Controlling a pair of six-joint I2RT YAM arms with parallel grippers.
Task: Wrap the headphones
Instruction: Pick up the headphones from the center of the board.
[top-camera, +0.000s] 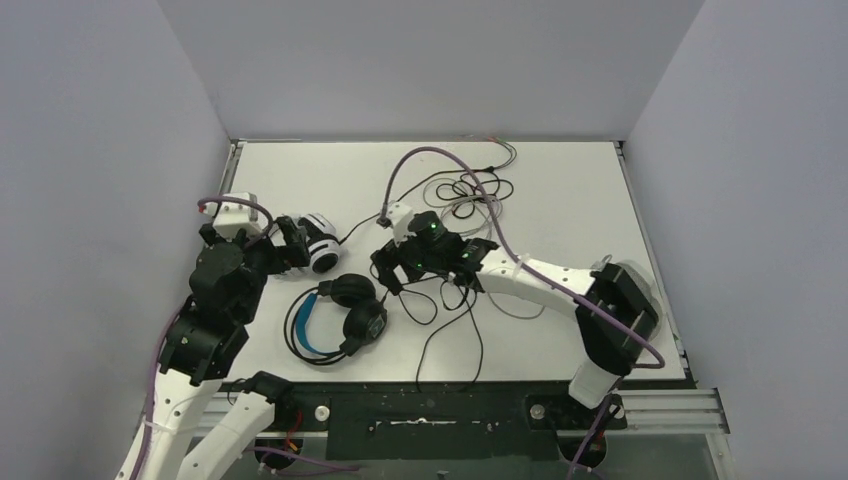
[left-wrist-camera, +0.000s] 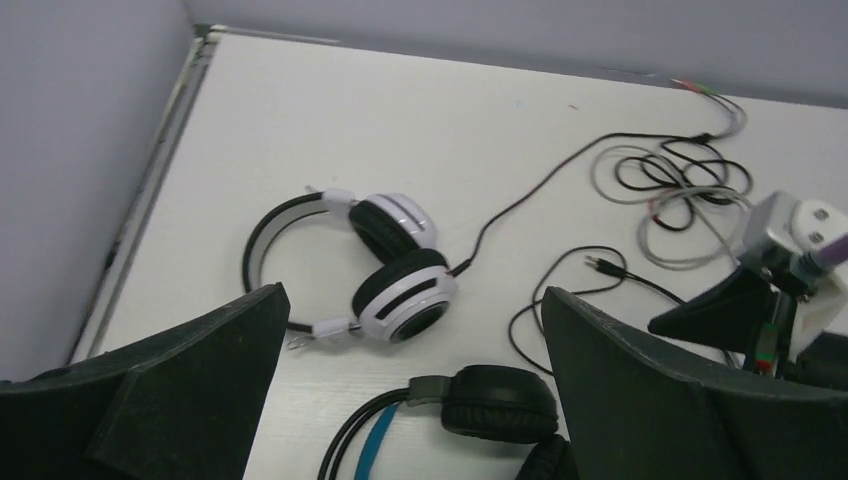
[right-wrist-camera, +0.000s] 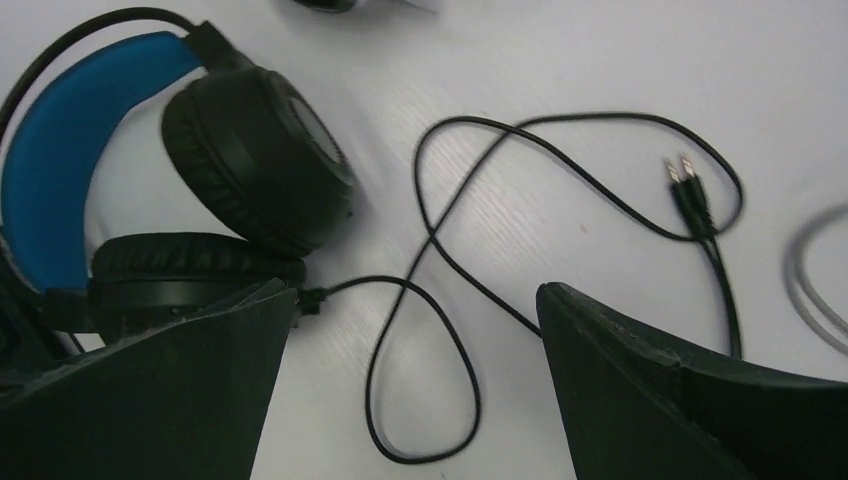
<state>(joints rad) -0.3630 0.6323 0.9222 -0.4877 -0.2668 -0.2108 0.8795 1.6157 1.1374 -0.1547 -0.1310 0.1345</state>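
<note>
Both grippers spread and empty over the headsets, cables loose on the table.
Your right gripper (right-wrist-camera: 415, 292) hung with its jaws wide apart above the slack loops of the black cable (right-wrist-camera: 440, 290), pinching nothing. That cable ran from the black headset with the blue-lined headband (right-wrist-camera: 250, 150), which lay flat just left of the gripper, toward the near middle of the table (top-camera: 560, 200). Its twin jack plugs (right-wrist-camera: 685, 185) lay free on the surface. Your left gripper (left-wrist-camera: 412, 300) was also spread and held nothing, just beside the white headset with black ear-cup centres (left-wrist-camera: 395, 270) near the left edge. That headset's dark lead trailed off to a tangle of pale and dark cables (left-wrist-camera: 680, 190) at the far middle.
</note>
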